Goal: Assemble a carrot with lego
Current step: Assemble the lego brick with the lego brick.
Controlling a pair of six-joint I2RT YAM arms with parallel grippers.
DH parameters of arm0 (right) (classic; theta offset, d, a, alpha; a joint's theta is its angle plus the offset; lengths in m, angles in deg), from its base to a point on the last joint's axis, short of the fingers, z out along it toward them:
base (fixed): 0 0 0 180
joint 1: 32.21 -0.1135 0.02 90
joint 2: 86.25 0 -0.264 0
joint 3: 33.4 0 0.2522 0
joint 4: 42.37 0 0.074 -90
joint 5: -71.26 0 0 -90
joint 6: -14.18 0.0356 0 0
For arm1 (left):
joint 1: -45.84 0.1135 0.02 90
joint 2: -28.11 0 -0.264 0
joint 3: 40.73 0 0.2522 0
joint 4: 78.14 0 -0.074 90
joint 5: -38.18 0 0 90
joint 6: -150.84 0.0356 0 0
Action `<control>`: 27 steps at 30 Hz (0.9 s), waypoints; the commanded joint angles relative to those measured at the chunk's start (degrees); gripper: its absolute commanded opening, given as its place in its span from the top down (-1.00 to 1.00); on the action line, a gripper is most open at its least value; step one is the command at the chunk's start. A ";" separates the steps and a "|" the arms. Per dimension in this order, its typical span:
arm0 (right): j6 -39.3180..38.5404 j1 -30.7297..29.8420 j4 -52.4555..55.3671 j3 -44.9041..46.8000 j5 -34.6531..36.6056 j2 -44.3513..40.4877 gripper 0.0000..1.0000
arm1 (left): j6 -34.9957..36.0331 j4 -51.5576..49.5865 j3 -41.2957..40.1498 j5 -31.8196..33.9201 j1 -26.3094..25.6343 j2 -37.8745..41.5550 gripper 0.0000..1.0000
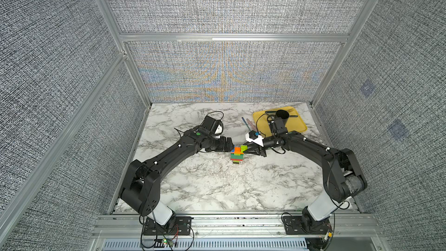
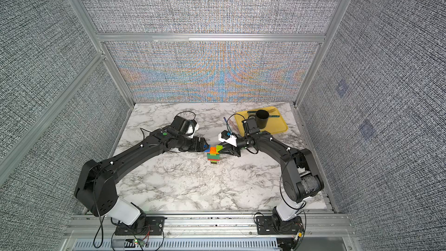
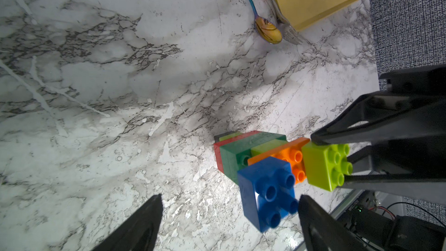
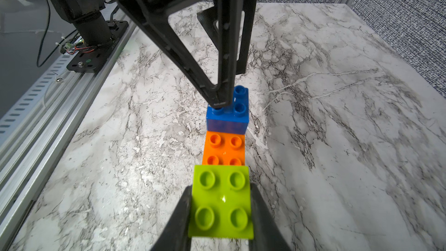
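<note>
Near the middle of the bench [image 1: 217, 184], a little toward its far edge: the carrot [image 1: 237, 154], apparently upright, black tip down, studs up, widest at the top. Cannot tell whether resting on that tip or hanging just clear. Clamped narrow in the right gripper [image 4: 222, 211], from two opposite sides: the lime brick [image 4: 222, 201] at the wide end, right beside the orange layer [image 4: 224, 148]. Spread wide about the blue brick [image 3: 268, 191] on the opposite side: the left gripper [image 3: 229, 200], gripping nothing, one fingertip [image 4: 219, 102] touching or almost touching the blue studs in the right wrist view. Well apart, in the far right corner: a yellow tray [image 1: 299, 126] bearing a black mug [image 1: 282, 115].

Probably light, rigid and glossy, so slippery under hard pads. Top-heavy on so small a foot, quick to topple. Joined by stud friction alone, so apt to split at a seam under sideways pull. Best taken across flat opposite side walls, never across studs. For seating a brick, press straight down while bracing low, around the dark green layer [image 3: 233, 158]
</note>
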 commanded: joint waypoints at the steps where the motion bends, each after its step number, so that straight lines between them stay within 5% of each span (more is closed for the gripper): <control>1: 0.68 -0.12 0.54 0.39 1.46 -0.39 0.79 | -0.09 1.13 0.08 0.81 0.05 -0.35 -0.82; 27: 6.17 -1.66 -2.20 2.87 6.72 -3.12 0.81 | -0.09 1.04 -2.11 1.04 0.18 0.94 -0.82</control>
